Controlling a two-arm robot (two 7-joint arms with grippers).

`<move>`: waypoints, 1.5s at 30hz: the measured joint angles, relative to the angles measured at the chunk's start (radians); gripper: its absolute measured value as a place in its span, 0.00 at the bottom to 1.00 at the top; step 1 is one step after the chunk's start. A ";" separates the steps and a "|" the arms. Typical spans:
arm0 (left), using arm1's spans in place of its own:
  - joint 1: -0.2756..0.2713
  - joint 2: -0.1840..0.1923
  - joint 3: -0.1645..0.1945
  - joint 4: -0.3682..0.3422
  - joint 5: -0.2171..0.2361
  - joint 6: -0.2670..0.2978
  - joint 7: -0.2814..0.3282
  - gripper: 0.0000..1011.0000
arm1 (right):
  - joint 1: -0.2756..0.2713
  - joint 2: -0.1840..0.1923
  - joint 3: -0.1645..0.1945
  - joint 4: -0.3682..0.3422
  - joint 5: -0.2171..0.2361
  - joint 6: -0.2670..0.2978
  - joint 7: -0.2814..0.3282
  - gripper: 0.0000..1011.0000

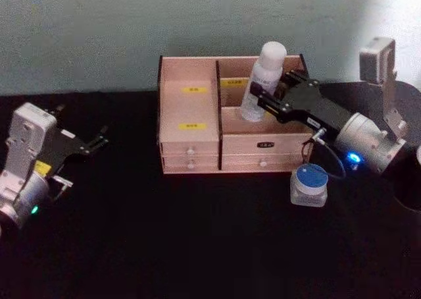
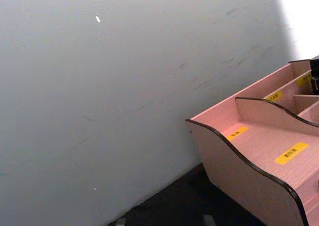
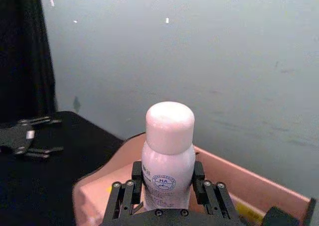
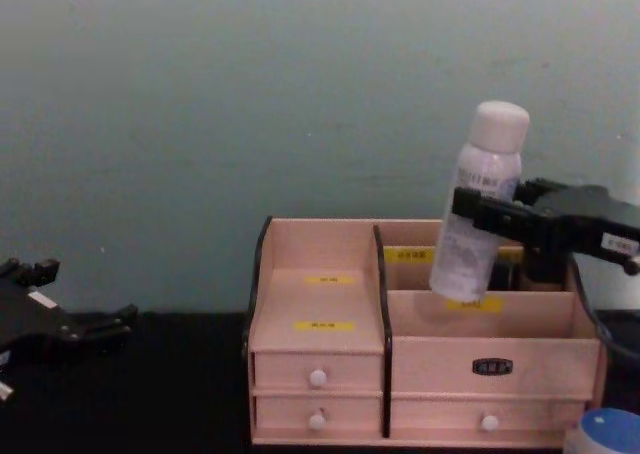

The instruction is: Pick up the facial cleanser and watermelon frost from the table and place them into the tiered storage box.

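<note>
I am gripping the bottle [image 1: 266,65], which I take to be the facial cleanser, over the right rear compartment of the storage box [image 1: 188,72]. Its base is still above that compartment's rim. It is not touching the floor there.

Its long axis is running close to vertical, with the rounded white cap pointing up. The cap is leaning a little toward the box's right side, so the base is sitting nearer the middle divider.

My right end effector [image 1: 271,96] is reaching in from the box's right side. Its fingers are clamping the bottle's body from both sides, below the cap.

So I judge the first item nearly placed but not yet released.

The small jar with the blue lid [image 1: 309,184], probably the watermelon frost, is standing on the black desk [image 1: 197,233] just in front of the box's right front corner. It is waiting untouched, so that half of the job is left.

My left end effector [image 1: 93,142] is idling well apart from the box's left side, with its fingers spread and holding nothing.
</note>
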 joint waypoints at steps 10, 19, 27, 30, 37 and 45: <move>0.000 0.000 0.000 0.000 0.000 0.000 0.000 0.99 | 0.091 -0.060 -0.004 0.117 -0.046 -0.027 -0.015 0.59; 0.000 0.000 0.000 0.000 0.000 0.000 0.000 0.99 | 0.155 -0.107 -0.007 0.214 -0.080 -0.040 -0.016 0.59; 0.000 0.000 0.000 0.000 0.000 0.000 0.000 0.99 | 0.193 -0.139 -0.009 0.287 -0.102 -0.042 -0.014 0.59; 0.000 0.000 0.000 0.000 0.000 0.000 0.000 0.99 | 0.204 -0.148 -0.006 0.307 -0.104 -0.041 -0.013 0.59; 0.000 0.000 0.000 0.000 0.000 0.000 0.000 0.99 | 0.214 -0.160 -0.004 0.333 -0.111 -0.030 -0.009 0.59; 0.000 0.000 0.000 0.000 0.000 0.000 0.000 0.99 | 0.219 -0.168 -0.005 0.361 -0.117 -0.015 0.000 0.59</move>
